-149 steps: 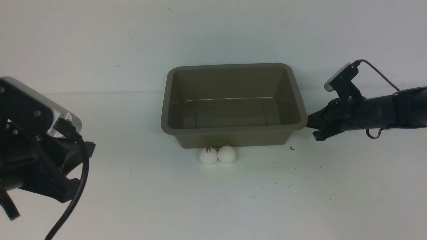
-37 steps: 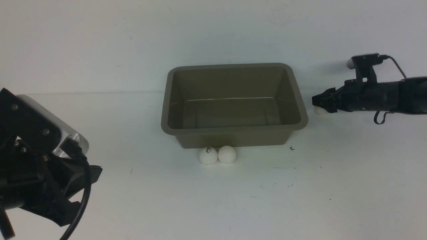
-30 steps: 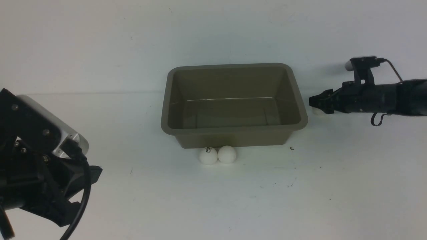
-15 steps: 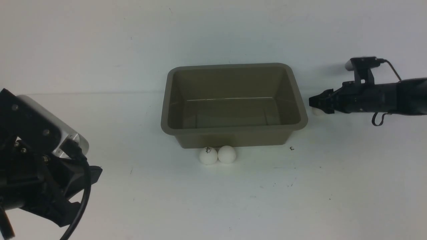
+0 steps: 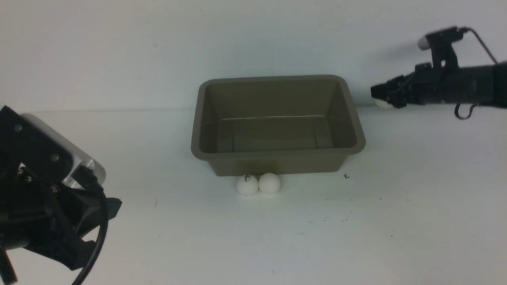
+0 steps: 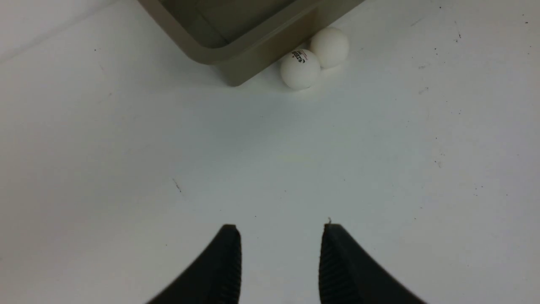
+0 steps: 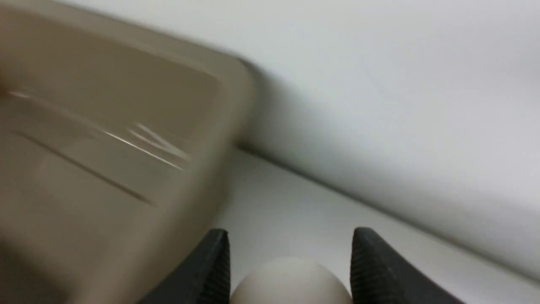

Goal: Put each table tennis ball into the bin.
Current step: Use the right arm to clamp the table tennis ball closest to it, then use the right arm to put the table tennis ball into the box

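The taupe bin (image 5: 277,155) stands mid-table with nothing showing inside it. Two white table tennis balls lie touching against its near wall: one with a dark logo (image 5: 247,185) (image 6: 300,69) and a plain one (image 5: 269,183) (image 6: 330,47). My right gripper (image 5: 376,93) (image 7: 291,232) hangs in the air just right of the bin's far right corner (image 7: 236,84), shut on a third white ball (image 5: 382,103) (image 7: 291,283). My left gripper (image 6: 280,228) hovers high at the near left, well short of the two balls, its fingers apart with only bare table between them.
A white wall rises right behind the bin. The tabletop is white with small dark specks, one of them (image 5: 346,176) near the bin's near right corner.
My right gripper has risen from table level beside the bin's right wall to above rim height, carrying the ball. The left arm and the two balls in front have stayed put.
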Tool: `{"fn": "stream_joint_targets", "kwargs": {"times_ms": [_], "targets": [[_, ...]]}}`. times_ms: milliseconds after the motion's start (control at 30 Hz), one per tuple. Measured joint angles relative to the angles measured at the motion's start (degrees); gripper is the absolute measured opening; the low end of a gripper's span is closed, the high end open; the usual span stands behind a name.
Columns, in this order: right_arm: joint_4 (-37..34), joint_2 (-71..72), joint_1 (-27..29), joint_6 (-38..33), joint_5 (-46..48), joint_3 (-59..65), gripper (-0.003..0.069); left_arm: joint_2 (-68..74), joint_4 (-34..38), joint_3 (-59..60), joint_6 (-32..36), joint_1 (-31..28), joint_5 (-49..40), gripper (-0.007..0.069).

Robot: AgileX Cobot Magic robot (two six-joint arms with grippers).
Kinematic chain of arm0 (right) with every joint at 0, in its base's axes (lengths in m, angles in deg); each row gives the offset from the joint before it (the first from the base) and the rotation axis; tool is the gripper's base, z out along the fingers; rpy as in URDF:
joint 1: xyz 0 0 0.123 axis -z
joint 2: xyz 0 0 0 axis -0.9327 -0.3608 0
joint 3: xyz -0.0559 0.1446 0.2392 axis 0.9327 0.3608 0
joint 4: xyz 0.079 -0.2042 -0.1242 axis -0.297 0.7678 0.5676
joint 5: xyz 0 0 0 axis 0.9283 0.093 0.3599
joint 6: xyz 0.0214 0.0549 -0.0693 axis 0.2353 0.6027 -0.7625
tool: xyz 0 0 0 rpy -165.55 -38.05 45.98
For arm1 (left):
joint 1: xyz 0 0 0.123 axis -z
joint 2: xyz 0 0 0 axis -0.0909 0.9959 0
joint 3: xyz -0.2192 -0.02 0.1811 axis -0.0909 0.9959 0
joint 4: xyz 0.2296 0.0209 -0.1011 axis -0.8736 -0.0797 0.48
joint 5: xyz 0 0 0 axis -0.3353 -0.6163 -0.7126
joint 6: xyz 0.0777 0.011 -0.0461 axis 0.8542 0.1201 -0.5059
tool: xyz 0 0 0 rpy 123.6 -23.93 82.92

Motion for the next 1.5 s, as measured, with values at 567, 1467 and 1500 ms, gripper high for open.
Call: {"fn": "stream_joint_targets", "kwargs": {"times_ms": [567,1467,1500], "targets": [[4.58,4.45,-4.46,7.03,20.06,0.0,0.034,0.0,0.0,0.0,0.0,0.0,0.0,0.024],[-3.83,4.69,-4.81,5.8,8.34,-1.3,0.0488,0.0,0.0,0.0,0.0,0.0,-0.39,0.024],[-2.55,4.78,-3.68,6.12,8.3,-1.3,0.0489,0.0,0.0,0.0,0.0,0.0,-0.39,0.024]]}}
